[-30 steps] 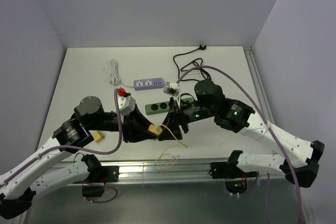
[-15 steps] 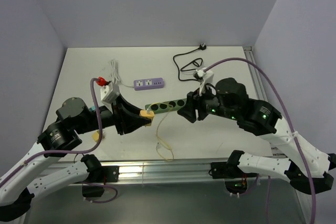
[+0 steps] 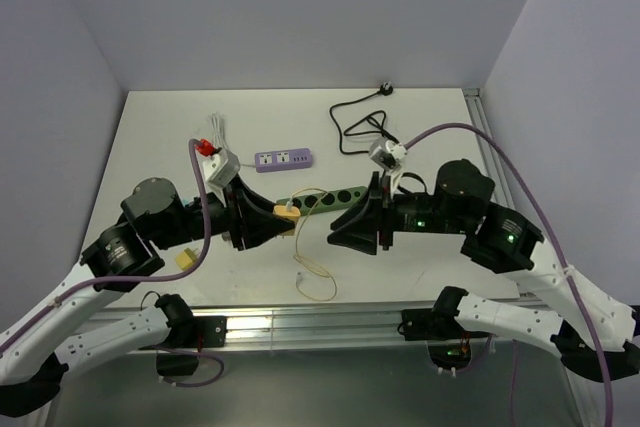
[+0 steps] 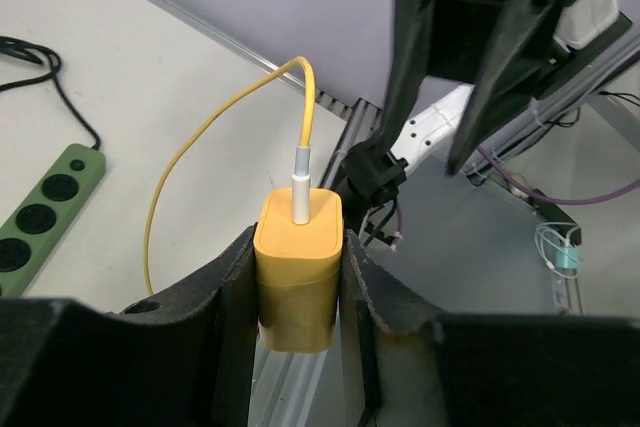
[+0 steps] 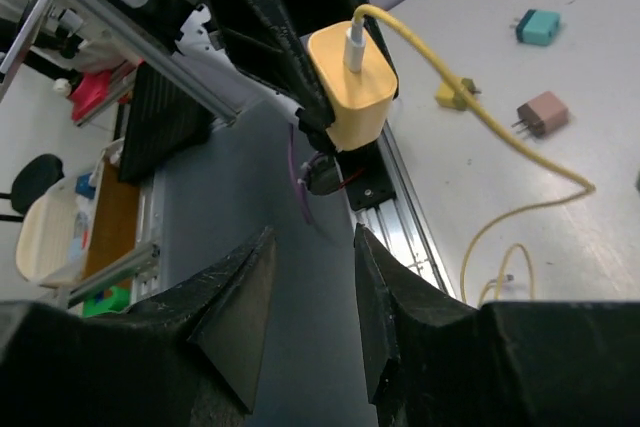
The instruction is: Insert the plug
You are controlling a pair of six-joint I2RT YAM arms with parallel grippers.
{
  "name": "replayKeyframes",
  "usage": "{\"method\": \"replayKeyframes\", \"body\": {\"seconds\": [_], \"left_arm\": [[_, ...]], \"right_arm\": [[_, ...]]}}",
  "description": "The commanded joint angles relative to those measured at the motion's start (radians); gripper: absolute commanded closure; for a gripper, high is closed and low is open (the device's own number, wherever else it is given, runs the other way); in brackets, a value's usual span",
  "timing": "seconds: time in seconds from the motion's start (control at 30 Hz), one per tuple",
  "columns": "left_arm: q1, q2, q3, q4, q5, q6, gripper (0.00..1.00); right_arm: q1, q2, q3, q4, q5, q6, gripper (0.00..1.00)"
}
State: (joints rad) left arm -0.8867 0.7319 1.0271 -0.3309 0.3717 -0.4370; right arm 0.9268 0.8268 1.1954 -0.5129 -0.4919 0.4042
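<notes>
Yellow plug (image 4: pixel 298 277): clenched between the two fingers of the left tool (image 4: pixel 300 242), cable end facing away from the wrist, prongs hidden; held above the tabletop (image 3: pixel 150 137), just beside the left end of the green power strip (image 3: pixel 327 198) in the top view, in no socket.
Yellow cable (image 3: pixel 315 277): from the plug's outer face down to a loose loop near the tabletop's front edge.
Change over the last second: both tools bunched together at the plug then, drawn apart now.
Change over the last half second: plug and left tool barely shifted; right arm (image 3: pixel 480 222) lifted off the strip's right end and swung toward the near edge, that end uncovered.
Left arm (image 3: pixel 150 222): reaching in from the lower left, forearm pointing right, tool facing the other arm.
Right arm: elbow high on the right, forearm pointing left.
Right tool (image 5: pixel 313 237): aimed at the plug from the right, fingers (image 5: pixel 235 317) parted by a narrow gap – released, nothing between them.
Counts, arms: two, one tool each.
Counts, strips: two – the green one and a purple power strip (image 3: pixel 283 159) behind it.
Counts, cords: one yellow cable, one black cord (image 3: pixel 358 127), one white cord (image 3: pixel 217 134).
Counts, loose adapters in the right wrist view: three, namely a teal adapter (image 5: pixel 540 25), a brown adapter (image 5: pixel 543 115) and a small yellow adapter (image 5: pixel 455 97).
</notes>
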Motion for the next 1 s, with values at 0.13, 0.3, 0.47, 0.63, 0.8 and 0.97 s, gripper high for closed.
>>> {"method": "replayKeyframes", "body": {"seconds": [0.13,0.3,0.47,0.63,0.8,0.97], "left_arm": [[-0.003,0.02,-0.018,0.154,0.154,-0.065,1.0],[-0.003,0.015,-0.039,0.196,0.185,-0.091,1.0],[-0.003,0.011,-0.053,0.219,0.193,-0.106,1.0],[-0.003,0.021,-0.05,0.233,0.203,-0.112,1.0],[-0.003,0.027,-0.048,0.245,0.207,-0.117,1.0],[-0.003,0.026,-0.045,0.244,0.205,-0.115,1.0]], "right_arm": [[0.009,0.069,-0.049,0.263,-0.051,0.061,0.58],[0.01,0.078,-0.059,0.327,-0.017,0.081,0.62],[0.01,0.083,-0.069,0.352,-0.026,0.091,0.62],[0.017,0.092,-0.077,0.364,-0.05,0.097,0.58],[0.026,0.112,-0.065,0.355,-0.072,0.093,0.56],[0.043,0.126,-0.066,0.343,-0.077,0.082,0.55]]}}
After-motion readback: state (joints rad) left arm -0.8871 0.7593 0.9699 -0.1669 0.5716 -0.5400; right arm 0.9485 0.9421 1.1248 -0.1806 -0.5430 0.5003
